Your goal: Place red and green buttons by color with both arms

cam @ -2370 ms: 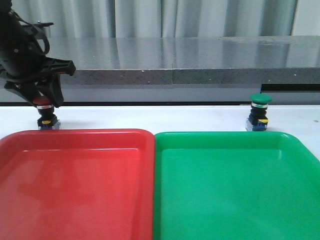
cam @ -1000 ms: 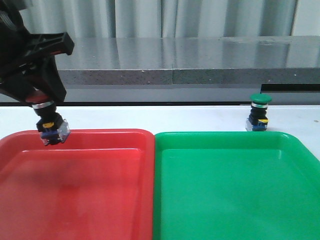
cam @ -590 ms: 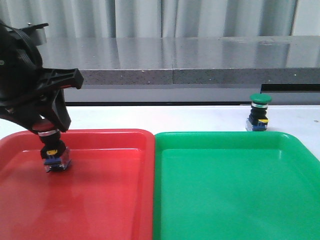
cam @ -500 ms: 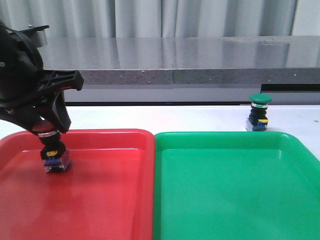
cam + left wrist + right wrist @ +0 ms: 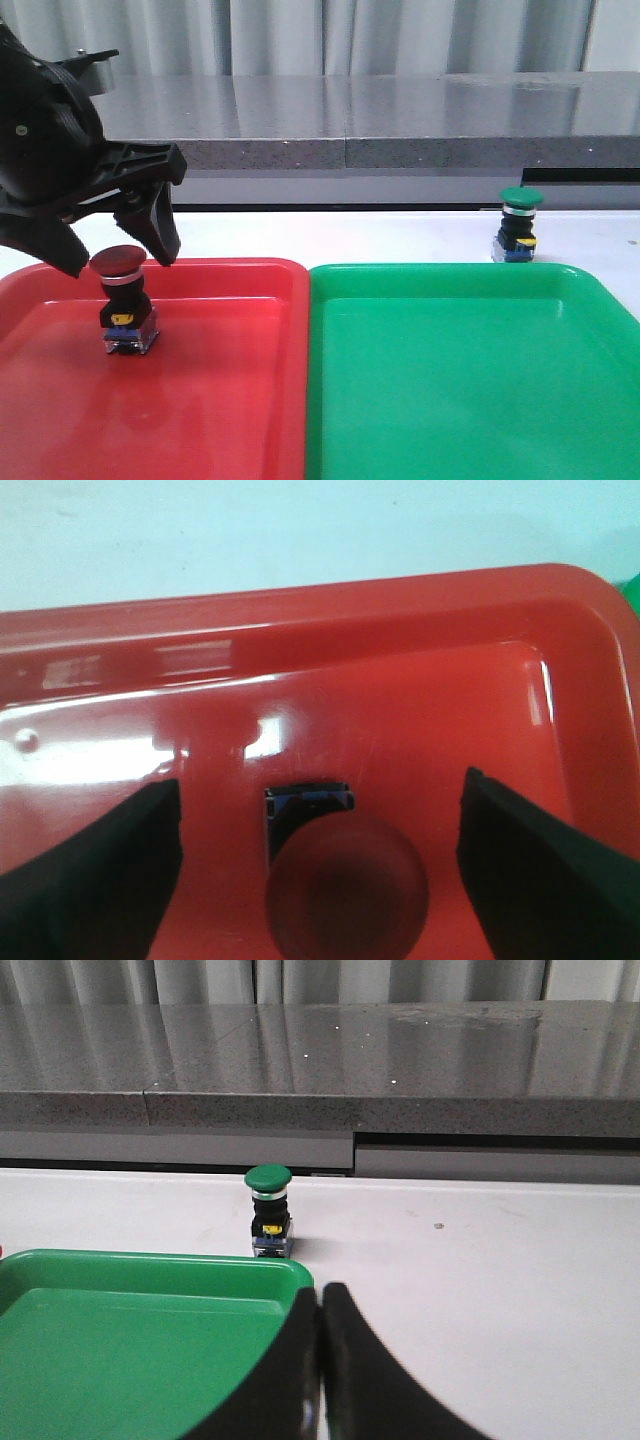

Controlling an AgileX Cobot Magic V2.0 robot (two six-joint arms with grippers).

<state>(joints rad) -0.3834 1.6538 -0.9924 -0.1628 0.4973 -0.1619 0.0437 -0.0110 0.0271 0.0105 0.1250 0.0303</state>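
Red button [image 5: 123, 300] stands upright inside the red tray [image 5: 220, 400], the left gripper [image 5: 110, 262] above it with fingers [image 5: 158, 225] spread and clear of its cap. Green button [image 5: 518, 226] sits on the white surface [image 5: 330, 236] just behind the green tray [image 5: 470, 390]; right gripper [image 5: 320, 1360] fingers pressed together.

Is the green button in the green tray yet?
No, the green button stands on the white table behind the green tray, outside its rim.

Red tray [image 5: 230, 400] & green tray [image 5: 470, 400] side by side, touching, on white table [image 5: 330, 235]
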